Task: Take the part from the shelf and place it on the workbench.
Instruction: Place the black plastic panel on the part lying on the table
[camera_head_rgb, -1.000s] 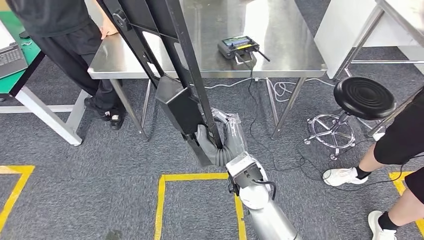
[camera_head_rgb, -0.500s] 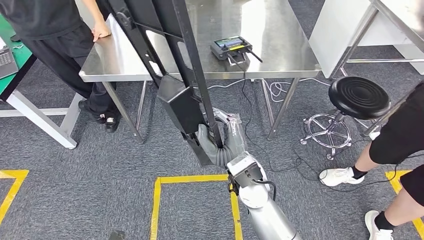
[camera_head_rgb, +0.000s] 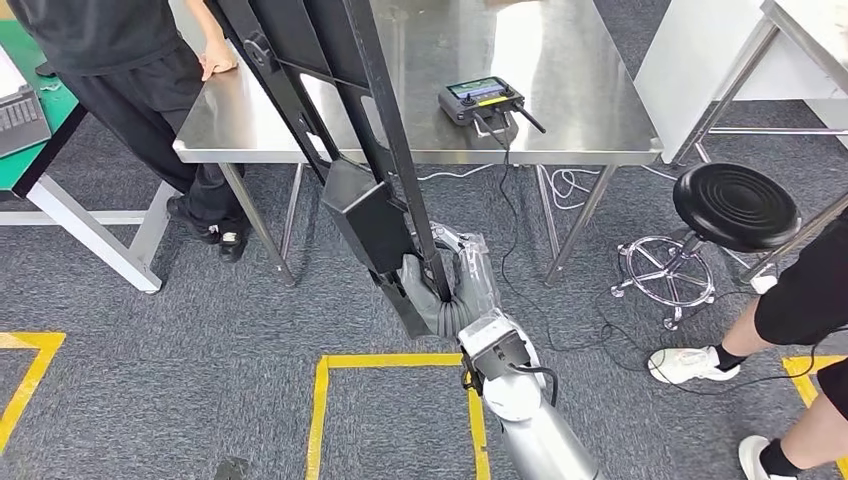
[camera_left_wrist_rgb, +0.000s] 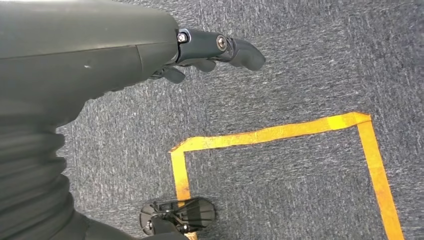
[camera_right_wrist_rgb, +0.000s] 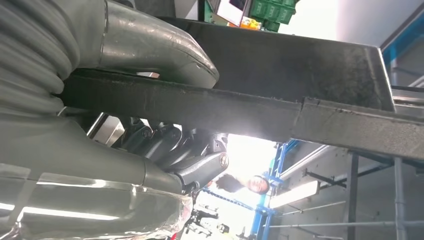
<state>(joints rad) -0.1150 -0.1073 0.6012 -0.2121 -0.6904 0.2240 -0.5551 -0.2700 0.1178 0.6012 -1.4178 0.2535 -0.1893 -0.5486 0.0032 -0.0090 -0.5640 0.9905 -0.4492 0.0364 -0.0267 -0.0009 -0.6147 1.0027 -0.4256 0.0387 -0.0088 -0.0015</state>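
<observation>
The part (camera_head_rgb: 360, 215) is a long black metal frame with a boxy block at its lower end. It slants up from my right hand (camera_head_rgb: 440, 290) across the near edge of the steel workbench (camera_head_rgb: 580, 100). My right hand grips its lower end above the carpet. In the right wrist view the thumb lies over the black bar (camera_right_wrist_rgb: 300, 65) and the dark fingers (camera_right_wrist_rgb: 200, 165) wrap under it. My left hand (camera_left_wrist_rgb: 100, 55) hangs over the grey carpet, its fingers (camera_left_wrist_rgb: 235, 50) holding nothing.
A handheld controller (camera_head_rgb: 484, 98) with a cable lies on the workbench. One person (camera_head_rgb: 150, 90) stands at its left corner, a hand (camera_head_rgb: 215, 62) on the top. A black stool (camera_head_rgb: 735, 205) and another person's legs (camera_head_rgb: 800, 290) are at right. Yellow tape (camera_head_rgb: 330, 400) marks the floor.
The whole picture swayed left and back right, so the camera moved. My right hand keeps its hold on the black part, which stays at the same slant.
</observation>
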